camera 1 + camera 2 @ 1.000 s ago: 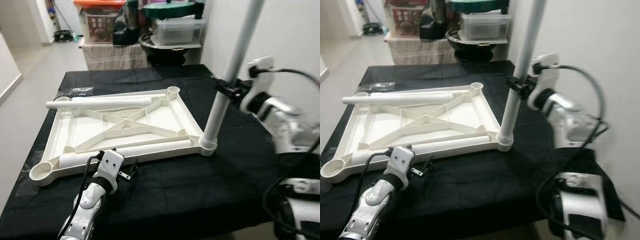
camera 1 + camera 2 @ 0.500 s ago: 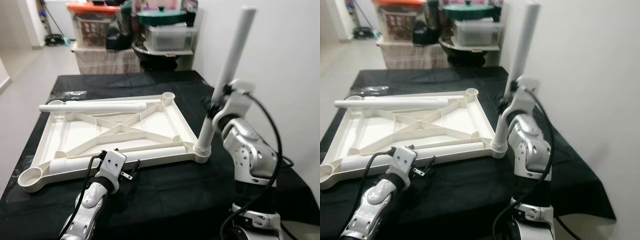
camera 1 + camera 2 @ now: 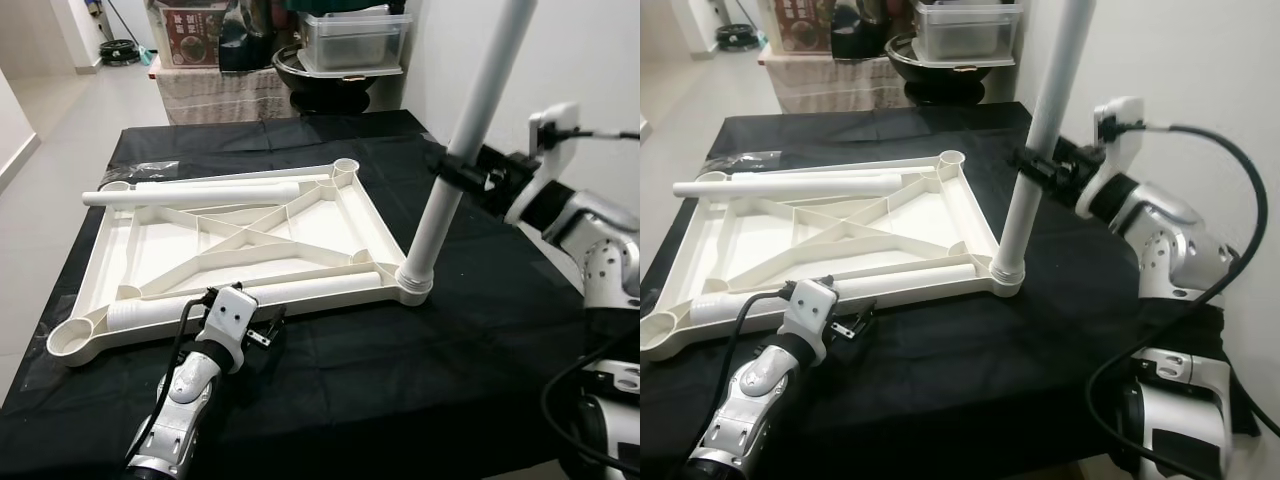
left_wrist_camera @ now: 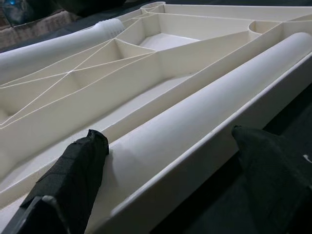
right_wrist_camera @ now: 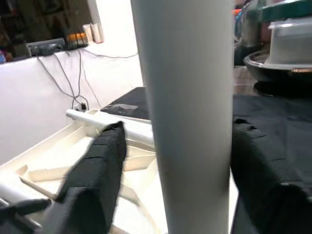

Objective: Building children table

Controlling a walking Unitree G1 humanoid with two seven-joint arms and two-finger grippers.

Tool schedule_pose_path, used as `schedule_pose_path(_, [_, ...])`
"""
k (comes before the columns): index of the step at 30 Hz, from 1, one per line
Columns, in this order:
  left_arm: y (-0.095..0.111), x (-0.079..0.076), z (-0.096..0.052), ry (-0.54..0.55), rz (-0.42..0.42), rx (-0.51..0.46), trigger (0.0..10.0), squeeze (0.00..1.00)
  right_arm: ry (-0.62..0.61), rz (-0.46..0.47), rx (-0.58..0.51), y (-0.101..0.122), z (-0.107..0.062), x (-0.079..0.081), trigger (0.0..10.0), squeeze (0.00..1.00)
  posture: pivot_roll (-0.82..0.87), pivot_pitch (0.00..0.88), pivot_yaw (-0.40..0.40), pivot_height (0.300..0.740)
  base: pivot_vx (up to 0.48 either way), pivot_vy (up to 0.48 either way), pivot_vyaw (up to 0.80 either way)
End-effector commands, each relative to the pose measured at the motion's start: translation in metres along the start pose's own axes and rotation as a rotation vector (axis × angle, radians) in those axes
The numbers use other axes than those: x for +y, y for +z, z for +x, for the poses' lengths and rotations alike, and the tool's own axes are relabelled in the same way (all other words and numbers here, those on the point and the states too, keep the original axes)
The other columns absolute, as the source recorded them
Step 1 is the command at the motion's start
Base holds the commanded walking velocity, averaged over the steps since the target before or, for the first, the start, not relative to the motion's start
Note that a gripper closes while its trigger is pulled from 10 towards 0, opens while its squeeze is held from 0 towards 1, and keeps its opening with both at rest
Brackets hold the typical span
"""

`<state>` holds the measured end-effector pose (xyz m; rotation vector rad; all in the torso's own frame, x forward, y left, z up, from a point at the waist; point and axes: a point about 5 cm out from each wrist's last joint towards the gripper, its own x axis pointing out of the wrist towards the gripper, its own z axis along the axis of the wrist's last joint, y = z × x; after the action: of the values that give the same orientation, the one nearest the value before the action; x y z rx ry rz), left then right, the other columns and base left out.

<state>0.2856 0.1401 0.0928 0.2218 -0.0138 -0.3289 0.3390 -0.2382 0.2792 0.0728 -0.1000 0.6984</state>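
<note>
A bench (image 3: 330,370) draped in black cloth carries an upturned white tabletop (image 3: 240,250), ribs facing up, with round sockets at its corners. Behind the bench stand a covered stand (image 3: 225,95) and clutter: a clear lidded tub (image 3: 355,42), a dark bowl (image 3: 320,85) under it and a red-framed box (image 3: 190,22). A white wall (image 3: 590,60) runs along the robot's right, and grey floor (image 3: 70,110) lies to its left. A crumpled clear wrapper (image 3: 150,170) lies on the cloth at the far left corner.

Two loose white legs lie across the tabletop: the far leg (image 3: 190,195) rests along its far edge, and the near leg (image 3: 250,300) lies in the channel just inside its near edge. A third leg, the post (image 3: 460,170), stands in the near right corner socket (image 3: 415,285) and leans a little to the right toward its top.

The right gripper (image 3: 455,175) reaches in from the right at mid-height of the post, its fingers (image 5: 97,170) set one on each side of the post and open around it. In the right wrist view a gap shows between the left finger and the post.

The left gripper (image 3: 268,328) lies low over the cloth at the near edge of the tabletop. Its fingers (image 4: 73,170) are spread apart: one sits against the near leg, the other hangs outside the rim over the cloth, so rim and leg lie between them, ungripped.
</note>
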Motion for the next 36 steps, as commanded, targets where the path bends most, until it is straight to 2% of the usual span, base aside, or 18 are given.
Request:
schedule_pose_path(1, [-0.009, 0.001, -0.005, 0.004, 0.003, 0.044, 10.0, 0.0, -0.055, 0.004, 0.051, -0.011, 0.001, -0.008, 0.0, 0.0, -0.02, 0.0, -0.059, 0.74, 0.0, 0.0, 0.0])
schedule_pose_path(6, [-0.009, 0.001, -0.005, 0.001, 0.004, 0.044, 10.0, 0.0, -0.288, -0.017, 0.106, -0.022, 0.013, -0.018, 0.0, 0.0, -0.01, 0.0, -0.056, 0.74, 0.0, 0.0, 0.0])
schedule_pose_path(7, [-0.009, 0.002, -0.004, -0.001, 0.006, 0.042, 10.0, 0.0, -0.667, -0.03, 0.117, -0.029, 0.021, -0.027, 0.0, 0.0, -0.02, 0.0, -0.048, 0.74, 0.0, 0.0, 0.0])
schedule_pose_path(8, [-0.009, 0.002, -0.004, -0.001, 0.006, 0.042, 10.0, 0.0, -0.667, -0.03, 0.117, -0.029, 0.021, -0.027, 0.0, 0.0, -0.02, 0.0, -0.048, 0.74, 0.0, 0.0, 0.0])
schedule_pose_path(10, [-0.008, 0.001, -0.003, -0.005, 0.009, 0.042, 10.0, 0.0, -0.951, 0.03, 0.108, -0.041, 0.019, -0.02, 0.0, 0.0, -0.01, 0.0, -0.049, 0.74, 0.0, 0.0, 0.0])
schedule_pose_path(17, [-0.007, 0.001, -0.003, -0.008, 0.01, 0.04, 10.0, 0.0, -1.023, 0.082, 0.106, -0.057, 0.019, 0.005, 0.0, 0.0, -0.01, 0.0, -0.049, 0.74, 0.0, 0.0, 0.0])
schedule_pose_path(18, [-0.007, 0.001, -0.003, -0.008, 0.011, 0.04, 10.0, 0.0, -1.011, 0.113, 0.124, -0.066, 0.02, 0.025, 9.0, 0.0, -0.01, 0.0, -0.048, 0.74, 0.0, 0.0, 0.0])
schedule_pose_path(19, [-0.007, 0.001, -0.003, -0.008, 0.011, 0.04, 10.0, 0.0, -1.011, 0.113, 0.124, -0.066, 0.02, 0.025, 9.0, 0.0, -0.01, 0.0, -0.048, 0.74, 0.0, 0.0, 0.0])
schedule_pose_path(20, [-0.008, 0.002, -0.003, -0.009, 0.012, 0.041, 10.0, 0.0, -0.944, 0.148, 0.138, -0.072, 0.026, 0.045, 10.0, 0.0, -0.02, 0.0, -0.045, 0.74, 0.0, 0.0, 0.0])
schedule_pose_path(21, [-0.008, 0.001, -0.003, -0.011, 0.011, 0.042, 10.0, 0.0, -0.818, 0.142, 0.085, -0.064, 0.033, 0.058, 10.0, 0.0, -0.02, 0.0, -0.045, 0.74, 0.0, 0.0, 0.0])
schedule_pose_path(24, [-0.008, 0.001, -0.003, -0.012, 0.011, 0.043, 10.0, 0.0, -0.726, 0.131, 0.045, -0.058, 0.037, 0.066, 10.0, 0.0, -0.02, 0.0, -0.045, 0.74, 0.0, 0.0, 0.0])
schedule_pose_path(25, [-0.009, 0.0, -0.003, -0.013, 0.009, 0.043, 10.0, 0.0, -0.677, 0.131, 0.004, -0.051, 0.039, 0.065, 10.0, 1.0, -0.03, 0.0, -0.045, 0.74, 0.0, 0.0, 0.0])
schedule_pose_path(29, [-0.008, -0.002, -0.002, -0.014, 0.005, 0.04, 10.0, 0.0, -0.498, 0.162, -0.049, -0.031, 0.042, 0.053, 10.0, 1.0, -0.03, 0.0, -0.048, 0.74, 0.0, 0.0, 0.0])
schedule_pose_path(30, [-0.008, -0.002, -0.001, -0.015, 0.004, 0.039, 10.0, 0.0, -0.324, 0.16, -0.086, -0.013, 0.041, 0.053, 10.0, 0.0, -0.03, 0.0, -0.047, 0.74, 0.0, 0.0, 0.0])
schedule_pose_path(32, [-0.008, -0.002, -0.001, -0.015, 0.004, 0.039, 10.0, 0.0, -0.324, 0.16, -0.086, -0.013, 0.041, 0.053, 10.0, 0.0, -0.03, 0.0, -0.047, 0.74, 0.0, 0.0, 0.0])
schedule_pose_path(33, [-0.008, -0.002, -0.001, -0.017, 0.003, 0.039, 10.0, 0.0, -0.106, 0.083, -0.125, 0.006, 0.033, 0.059, 10.0, 0.0, -0.03, 0.0, -0.047, 0.74, 0.0, 0.0, 0.0])
schedule_pose_path(34, [-0.008, -0.002, -0.001, -0.017, 0.003, 0.039, 10.0, 0.0, -0.106, 0.083, -0.125, 0.006, 0.033, 0.059, 10.0, 0.0, -0.03, 0.0, -0.047, 0.74, 0.0, 0.0, 0.0])
schedule_pose_path(36, [-0.008, -0.002, -0.002, -0.021, 0.005, 0.041, 10.0, 0.0, 0.119, -0.059, -0.092, 0.016, 0.015, 0.061, 10.0, 0.0, -0.02, 0.0, -0.052, 0.74, 0.0, 0.0, 0.0])
